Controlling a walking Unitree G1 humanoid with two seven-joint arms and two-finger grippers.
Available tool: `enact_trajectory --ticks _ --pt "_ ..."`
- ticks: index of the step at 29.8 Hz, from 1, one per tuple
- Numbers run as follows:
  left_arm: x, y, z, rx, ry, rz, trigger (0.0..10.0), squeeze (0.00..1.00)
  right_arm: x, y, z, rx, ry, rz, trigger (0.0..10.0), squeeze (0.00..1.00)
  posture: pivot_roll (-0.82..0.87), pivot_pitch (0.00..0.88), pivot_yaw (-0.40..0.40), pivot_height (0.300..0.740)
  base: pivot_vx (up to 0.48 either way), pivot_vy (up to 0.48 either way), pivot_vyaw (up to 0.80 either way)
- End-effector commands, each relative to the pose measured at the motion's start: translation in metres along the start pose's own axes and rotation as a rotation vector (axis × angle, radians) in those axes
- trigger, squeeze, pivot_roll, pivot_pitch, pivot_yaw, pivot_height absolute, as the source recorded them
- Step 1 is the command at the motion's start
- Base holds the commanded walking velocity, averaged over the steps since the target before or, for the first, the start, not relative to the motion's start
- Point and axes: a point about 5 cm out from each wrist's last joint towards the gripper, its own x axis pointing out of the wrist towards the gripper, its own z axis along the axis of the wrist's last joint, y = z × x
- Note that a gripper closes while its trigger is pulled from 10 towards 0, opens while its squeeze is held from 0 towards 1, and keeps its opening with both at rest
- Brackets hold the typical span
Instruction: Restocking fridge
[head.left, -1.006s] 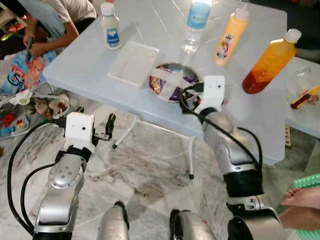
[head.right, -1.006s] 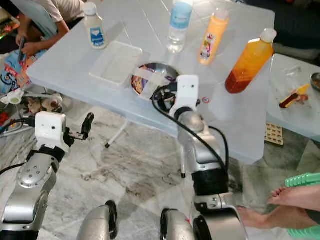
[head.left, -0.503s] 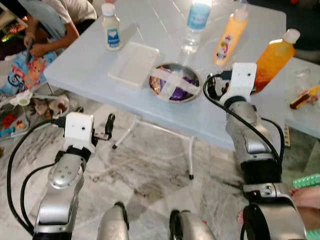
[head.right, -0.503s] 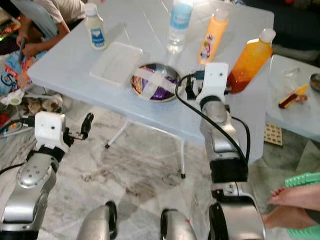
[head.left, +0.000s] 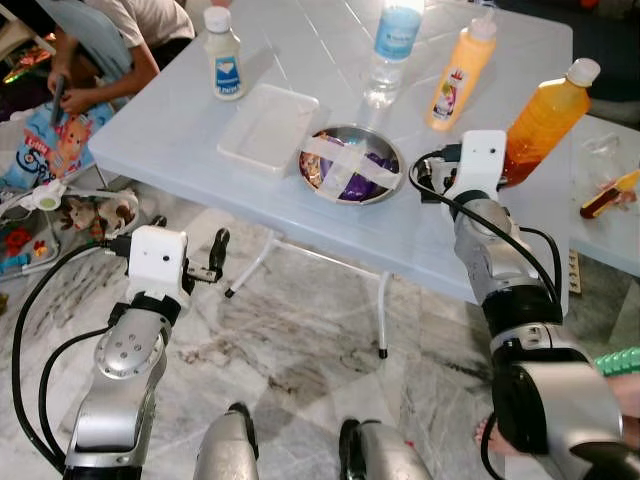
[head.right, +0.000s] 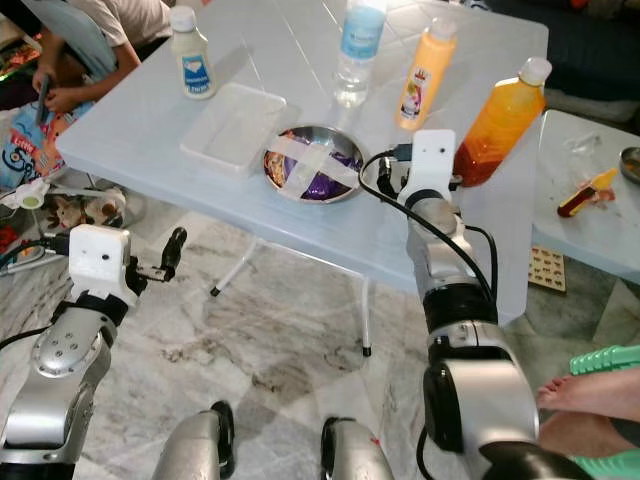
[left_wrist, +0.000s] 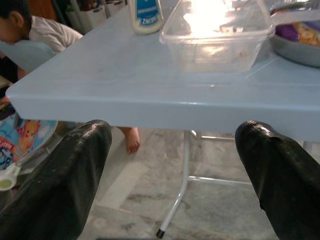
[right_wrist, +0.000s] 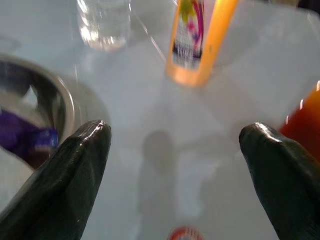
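On the light blue table (head.left: 180, 140) stand a white bottle with a blue label (head.left: 223, 52), a clear water bottle (head.left: 393, 45), a yellow-orange drink bottle (head.left: 460, 72) and a large orange juice bottle (head.left: 543, 122). A clear plastic container (head.left: 268, 125) and a taped-over metal bowl of snacks (head.left: 349, 163) lie nearer the front. My right gripper (right_wrist: 175, 131) is open over the table, between the bowl and the juice bottle, facing the yellow-orange bottle (right_wrist: 192, 40). My left gripper (head.left: 213, 258) is open and holds nothing. It is in front of the table's front edge (left_wrist: 160, 102).
A person (head.left: 110, 40) sits on the floor at the far left beside toys (head.left: 90, 210). A second table (head.left: 610, 190) with small items stands to the right. A bare foot (head.right: 585, 390) and a green object (head.right: 605, 358) are at the lower right. Metal table legs (head.left: 383, 315) stand on the marble floor.
My right arm has swung right, from in front of the metal bowl to beside the orange juice bottle, uncovering the bowl. The left arm has stayed put.
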Motion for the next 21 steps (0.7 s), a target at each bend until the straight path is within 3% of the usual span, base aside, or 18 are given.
enact_trajectory --ticks 1,8,14,21 --pt "-0.004 0.002 0.001 0.01 0.0 0.0 10.0 0.0 0.002 -0.002 0.007 -0.036 -0.034 0.005 10.0 0.0 0.1 0.187 -0.038 0.74 0.0 0.0 0.0" --pt "-0.003 0.001 0.001 0.007 0.001 -0.004 10.0 0.0 0.006 -0.002 0.008 -0.093 -0.052 0.044 10.0 0.0 0.1 0.187 -0.038 0.74 0.0 0.0 0.0" --pt "-0.003 0.001 0.002 0.009 0.001 -0.003 10.0 0.0 0.005 0.007 -0.003 -0.127 -0.008 0.147 10.0 0.0 0.1 0.184 -0.042 0.74 0.0 0.0 0.0" --pt "-0.004 0.0 0.001 0.009 0.001 -0.005 10.0 0.0 0.003 0.016 -0.005 -0.174 -0.038 0.219 10.0 0.0 0.1 0.181 -0.044 0.74 0.0 0.0 0.0"
